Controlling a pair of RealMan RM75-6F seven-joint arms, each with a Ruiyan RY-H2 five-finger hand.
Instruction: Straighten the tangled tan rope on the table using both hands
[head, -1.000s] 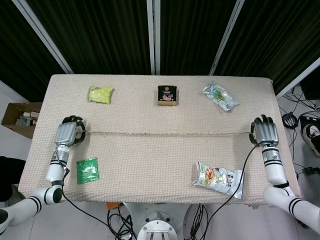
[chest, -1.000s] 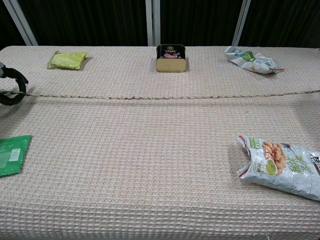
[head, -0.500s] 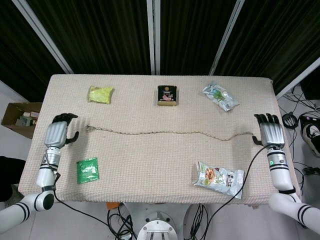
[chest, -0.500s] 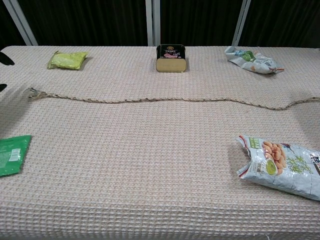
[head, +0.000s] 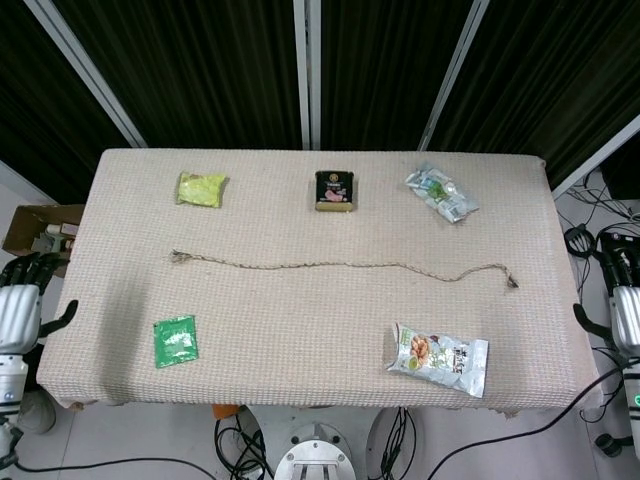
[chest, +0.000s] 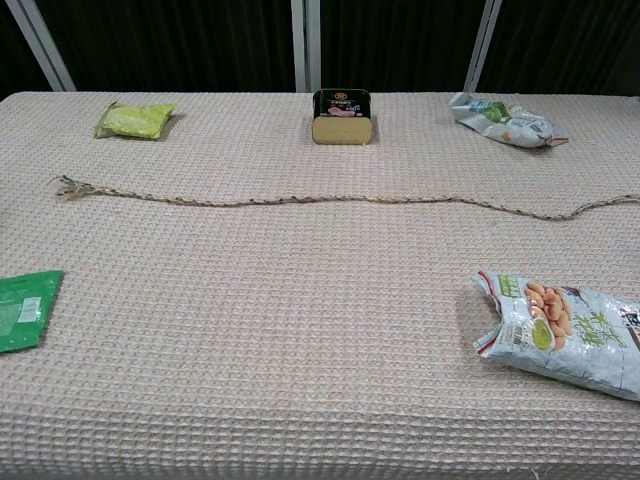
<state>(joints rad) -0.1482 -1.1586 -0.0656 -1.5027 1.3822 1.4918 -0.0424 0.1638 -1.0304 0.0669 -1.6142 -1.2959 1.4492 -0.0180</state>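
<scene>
The tan rope (head: 340, 266) lies stretched across the middle of the table in a nearly straight line, with a slight wave near its right end; the chest view shows the rope (chest: 330, 201) the same way. My left hand (head: 18, 305) hangs off the table's left edge, fingers spread, holding nothing. My right hand (head: 624, 300) is beyond the right edge, also open and empty. Neither hand touches the rope, and neither shows in the chest view.
A yellow-green packet (head: 201, 188), a dark tin (head: 334, 190) and a crumpled snack bag (head: 440, 193) line the far side. A green sachet (head: 175, 340) and a large snack bag (head: 438, 358) lie near the front. A cardboard box (head: 40, 236) sits left of the table.
Both hands let go of the rope ends and drew outward off the table sides. The rope, taut a second ago, now lies slack and still on the cloth.
</scene>
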